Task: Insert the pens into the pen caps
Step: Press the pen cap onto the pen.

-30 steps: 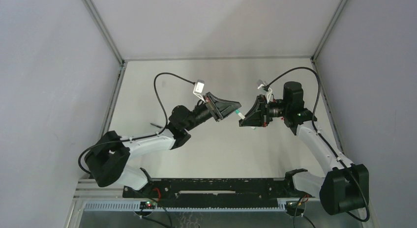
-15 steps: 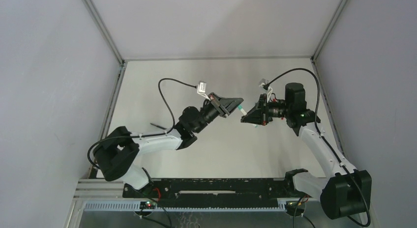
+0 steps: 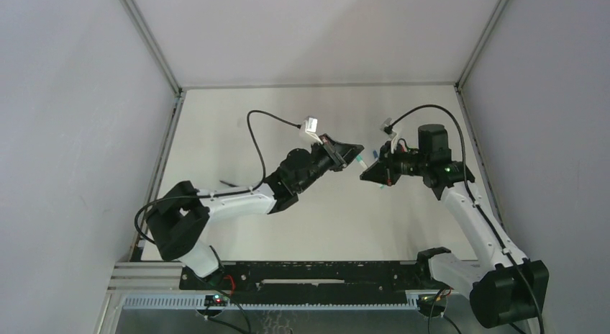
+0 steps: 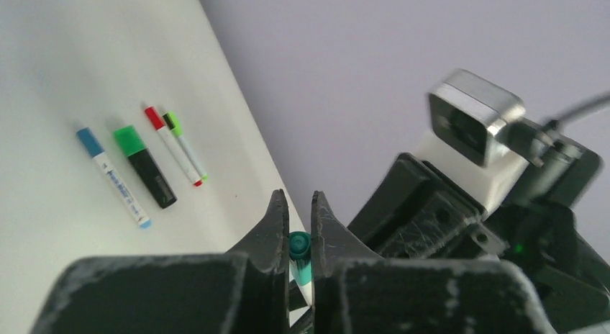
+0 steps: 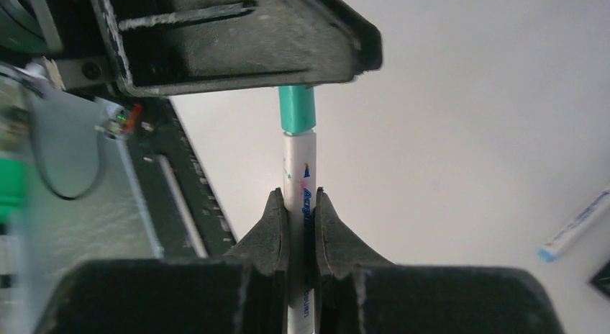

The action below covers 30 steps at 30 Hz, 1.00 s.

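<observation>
Table (image 3: 237, 132): both arms are facing each other tip to tip above its middle. Right gripper (image 5: 297, 201) is clamping a pen (image 5: 298, 161) mid-barrel, jaws nearly closed. Left gripper (image 4: 298, 204) is pinching a teal cap (image 4: 300, 251), gap just as narrow.

Lying side by side on the table, well apart from the grippers:
- green-capped black marker (image 4: 144, 166)
- blue-capped pen (image 4: 114, 177)
- red-capped pen (image 4: 173, 156)
- lime-capped pen (image 4: 184, 147)

The held pen is showing a white printed barrel. The teal cap is sitting on its end, in line.
</observation>
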Each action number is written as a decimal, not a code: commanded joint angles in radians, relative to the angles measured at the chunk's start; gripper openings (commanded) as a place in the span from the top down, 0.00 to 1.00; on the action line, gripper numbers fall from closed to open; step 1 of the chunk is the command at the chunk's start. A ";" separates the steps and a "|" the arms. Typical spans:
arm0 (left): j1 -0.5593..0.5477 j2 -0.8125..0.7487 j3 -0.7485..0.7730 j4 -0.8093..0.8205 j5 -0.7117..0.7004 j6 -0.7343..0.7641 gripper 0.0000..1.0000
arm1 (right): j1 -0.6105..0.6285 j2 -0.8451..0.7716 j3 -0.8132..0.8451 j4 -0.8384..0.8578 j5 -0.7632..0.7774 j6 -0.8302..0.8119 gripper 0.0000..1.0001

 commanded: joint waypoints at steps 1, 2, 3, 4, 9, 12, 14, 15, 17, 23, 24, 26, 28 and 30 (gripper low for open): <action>-0.187 0.070 -0.014 0.080 0.485 0.061 1.00 | -0.090 0.028 0.063 0.402 -0.210 0.234 1.00; -0.189 0.077 -0.026 0.117 0.517 0.057 1.00 | -0.122 0.036 0.051 0.471 -0.262 0.304 1.00; -0.190 0.084 -0.036 0.144 0.547 0.053 1.00 | -0.148 0.041 0.034 0.538 -0.313 0.380 1.00; -0.191 0.086 -0.046 0.165 0.563 0.049 1.00 | -0.168 0.048 0.018 0.607 -0.341 0.445 1.00; -0.200 0.111 -0.052 0.188 0.588 0.041 1.00 | -0.191 0.066 -0.029 0.796 -0.390 0.616 1.00; -0.214 0.134 -0.008 0.089 0.598 0.073 1.00 | -0.182 0.036 -0.010 0.658 -0.315 0.466 1.00; -0.231 0.146 0.040 -0.056 0.600 0.127 1.00 | -0.141 0.006 0.073 0.396 -0.179 0.217 1.00; -0.239 0.154 0.070 -0.152 0.600 0.159 1.00 | -0.129 0.000 0.086 0.351 -0.122 0.162 1.00; -0.252 0.171 0.138 -0.348 0.575 0.222 1.00 | -0.124 -0.002 0.112 0.307 -0.033 0.116 1.00; -0.259 0.221 0.200 -0.425 0.534 0.156 1.00 | -0.121 0.000 0.121 0.310 0.107 0.124 1.00; -0.261 0.231 0.209 -0.411 0.538 0.137 1.00 | -0.122 0.002 0.121 0.319 0.133 0.126 1.00; -0.266 0.236 0.215 -0.377 0.559 0.113 1.00 | -0.131 0.011 0.129 0.340 0.147 0.140 1.00; -0.270 0.233 0.203 -0.329 0.579 0.101 1.00 | -0.167 0.026 0.132 0.388 0.074 0.209 1.00; -0.272 0.215 0.164 -0.221 0.603 0.095 1.00 | -0.212 0.059 0.120 0.494 -0.061 0.340 1.00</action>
